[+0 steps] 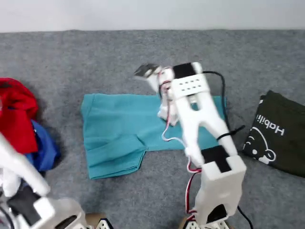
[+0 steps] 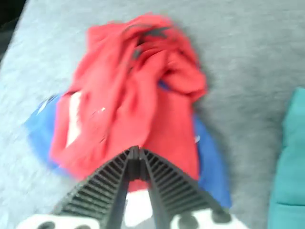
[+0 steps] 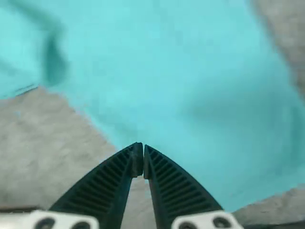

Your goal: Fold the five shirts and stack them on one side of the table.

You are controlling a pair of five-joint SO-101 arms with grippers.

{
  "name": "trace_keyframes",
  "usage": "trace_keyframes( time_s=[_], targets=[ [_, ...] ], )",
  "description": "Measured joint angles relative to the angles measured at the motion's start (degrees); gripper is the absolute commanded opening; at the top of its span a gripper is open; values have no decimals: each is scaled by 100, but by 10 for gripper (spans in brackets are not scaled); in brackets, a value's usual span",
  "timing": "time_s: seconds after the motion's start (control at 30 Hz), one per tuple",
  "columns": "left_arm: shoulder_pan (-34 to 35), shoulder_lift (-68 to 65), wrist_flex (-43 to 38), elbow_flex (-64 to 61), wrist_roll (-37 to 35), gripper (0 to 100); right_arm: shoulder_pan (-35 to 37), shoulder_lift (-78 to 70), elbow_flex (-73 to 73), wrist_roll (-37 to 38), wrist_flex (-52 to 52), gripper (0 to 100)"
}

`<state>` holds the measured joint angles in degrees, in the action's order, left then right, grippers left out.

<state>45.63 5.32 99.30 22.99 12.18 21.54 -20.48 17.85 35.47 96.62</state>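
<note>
Done: one dark shirt (image 1: 279, 138) lies folded at the right of the table (image 1: 71, 57) — likely the start of the stack.
In progress: the teal shirt (image 1: 119, 126) lies flat in the middle with its near-left sleeve turned in; I judge it part folded.
Left to do: the red shirt (image 1: 16, 112) is heaped over the blue shirt (image 1: 45, 150) at the left edge, both unfolded.
Right gripper (image 3: 140, 155): jaws closed, nothing seen between them, over the teal shirt's near edge.
Left gripper (image 2: 137, 157): jaws closed and empty, above the red shirt.
Hard to tell: I count four shirts — a fifth could lie under the heap. Whether the right gripper's tips touch the cloth cannot be told.
</note>
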Motion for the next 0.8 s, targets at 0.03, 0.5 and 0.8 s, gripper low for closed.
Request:
trace_keyframes(
  time_s=[0.03, 0.5, 0.8],
  targets=[
    [141, 167, 0, -132, 44, 6, 158, 0, 0, 0, 149, 9],
    [888, 967, 9, -1530, 563, 6, 2171, 0, 0, 0, 176, 117],
    [897, 967, 9, -1530, 580, 6, 2180, -308, 0, 0, -88, 169]
  ],
)
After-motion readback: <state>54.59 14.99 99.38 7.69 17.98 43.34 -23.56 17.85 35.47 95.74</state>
